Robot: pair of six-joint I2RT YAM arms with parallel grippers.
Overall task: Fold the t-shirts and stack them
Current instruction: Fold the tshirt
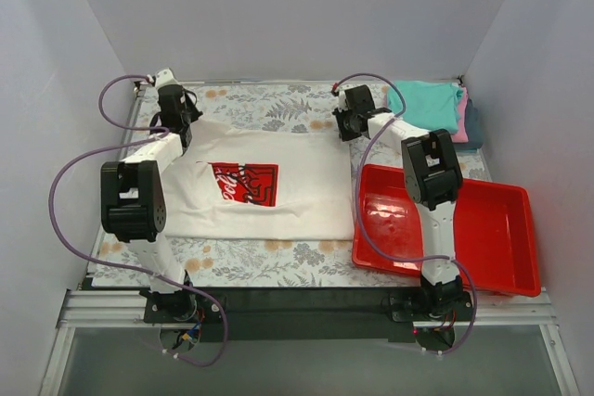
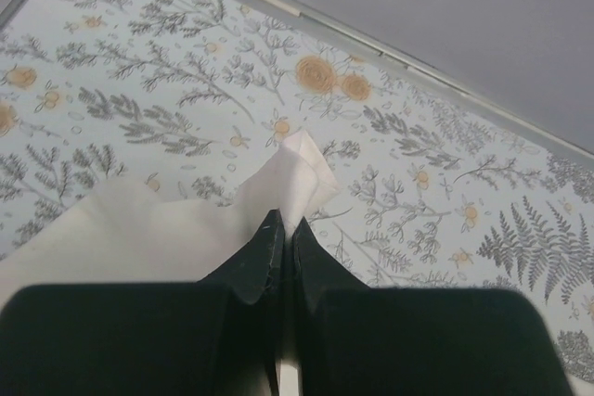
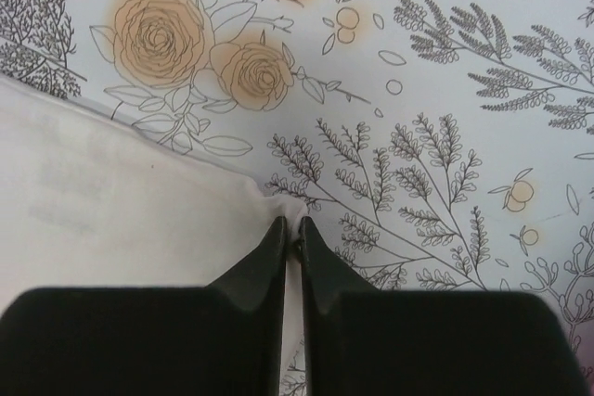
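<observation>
A red plastic tray (image 1: 497,229) sits on the flower-patterned tabletop (image 1: 269,266) at about 4 o'clock. Its left wall is just beside the right edge of the shirt being worked on, and the right arm reaches out over that side of the tray. Purple cables (image 1: 70,173) loop off both arms, and the left one hangs well out past the tabletop's 9 o'clock edge.

The white cloth t-shirt with a red rectangular logo (image 1: 297,201) lies spread flat across the middle, a little toward 9 o'clock. The left gripper (image 2: 286,222) is raised well above the tabletop at the shirt's far left corner, at about 11 o'clock. It is clenched on a tuft of the white cloth that sticks up beyond its tips. The right gripper (image 3: 291,224) is at the far right corner, at about 1 o'clock, pinched tight on a small pucker of the hem.

In the 2 o'clock corner there is a stack with a folded teal tee (image 1: 427,104) on top. A folded pink tee (image 1: 461,122) peeks out beneath it, and a folded dark blue-grey tee (image 1: 473,132) is at the bottom.

That makes four shirts, one spread and three folded, plus one tray.
</observation>
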